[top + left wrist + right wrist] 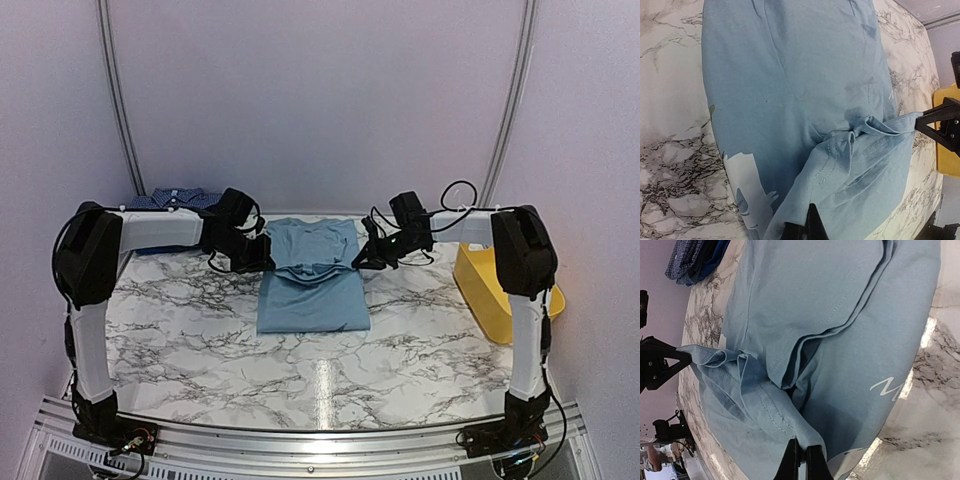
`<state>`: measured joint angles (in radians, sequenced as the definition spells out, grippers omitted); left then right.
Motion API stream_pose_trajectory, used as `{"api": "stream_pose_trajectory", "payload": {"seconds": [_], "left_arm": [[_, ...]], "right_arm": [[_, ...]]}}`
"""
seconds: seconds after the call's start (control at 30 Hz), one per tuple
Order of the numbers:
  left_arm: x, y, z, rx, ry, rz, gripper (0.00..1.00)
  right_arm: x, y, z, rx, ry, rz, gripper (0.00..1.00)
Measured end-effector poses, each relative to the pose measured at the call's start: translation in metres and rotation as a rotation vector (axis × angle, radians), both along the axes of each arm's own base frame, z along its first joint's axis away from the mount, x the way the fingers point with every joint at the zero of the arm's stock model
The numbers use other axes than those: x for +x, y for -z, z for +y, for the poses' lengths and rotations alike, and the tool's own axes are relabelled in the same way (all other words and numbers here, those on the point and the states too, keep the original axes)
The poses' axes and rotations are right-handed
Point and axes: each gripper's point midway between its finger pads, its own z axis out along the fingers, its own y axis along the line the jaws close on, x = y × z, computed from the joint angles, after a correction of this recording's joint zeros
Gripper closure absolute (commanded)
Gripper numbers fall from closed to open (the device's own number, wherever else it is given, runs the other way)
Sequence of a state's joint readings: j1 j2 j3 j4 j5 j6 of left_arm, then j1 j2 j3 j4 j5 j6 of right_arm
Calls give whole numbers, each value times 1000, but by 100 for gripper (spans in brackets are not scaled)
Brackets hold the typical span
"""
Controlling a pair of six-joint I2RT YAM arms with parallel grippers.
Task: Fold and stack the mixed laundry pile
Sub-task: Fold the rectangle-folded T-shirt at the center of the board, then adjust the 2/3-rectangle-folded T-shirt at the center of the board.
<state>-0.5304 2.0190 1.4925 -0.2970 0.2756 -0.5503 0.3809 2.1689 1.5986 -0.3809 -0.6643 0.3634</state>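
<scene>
At table (200, 340) centre the T-shirt (312, 285) lies partly folded. Both arms (160, 230) reach inward, left fingers (811, 226) clamping its 9 o'clock edge, right fingers (791, 462) its 3 o'clock. Only wrist views show white print (887, 387).

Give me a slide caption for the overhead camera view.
Left fingers and right fingers pinch opposite edges of a partly folded light-blue T-shirt on the marble table, yellow tub at right.

The right gripper (801, 450) clamps the hem of the soft light-blue T-shirt (840, 315). Beyond its fingertips, the left gripper (685, 359) holds another corner.
</scene>
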Motion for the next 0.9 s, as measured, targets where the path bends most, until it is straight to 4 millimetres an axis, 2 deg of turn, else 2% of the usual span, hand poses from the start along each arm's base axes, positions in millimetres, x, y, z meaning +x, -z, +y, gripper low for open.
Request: {"api": "stream_pose_trajectory", "payload": {"seconds": [0.13,0.17,0.27,0.3,0.4,0.47,0.53,0.7,0.8,0.9], "left_arm": [[7,14,6,10,-7,21,100],[8,16,6,12,-5,25,100],[13,24,8,15,-7,35,68],[14,27,9,18,-5,38,61],[16,30,14,26,-6,39,43],[20,25,22,32,-24,25,37],[20,17,33,49,-35,-2,36],[7,-23,50,44,-29,-81,40],[-6,-37,43,13,23,-109,48],[-21,-31,27,-13,92,-95,56]], "right_arm": [[6,8,-6,-2,14,16,100],[7,11,-8,-5,18,23,94],[8,21,-11,-13,28,46,69],[7,24,-12,-20,25,52,63],[5,26,-15,-34,31,64,51],[6,22,-19,-47,41,56,49],[5,13,-25,-60,50,38,48],[0,-35,-32,-48,47,-58,53],[-11,-52,-27,-28,22,-92,58],[-28,-45,-9,-12,-31,-74,61]]}}
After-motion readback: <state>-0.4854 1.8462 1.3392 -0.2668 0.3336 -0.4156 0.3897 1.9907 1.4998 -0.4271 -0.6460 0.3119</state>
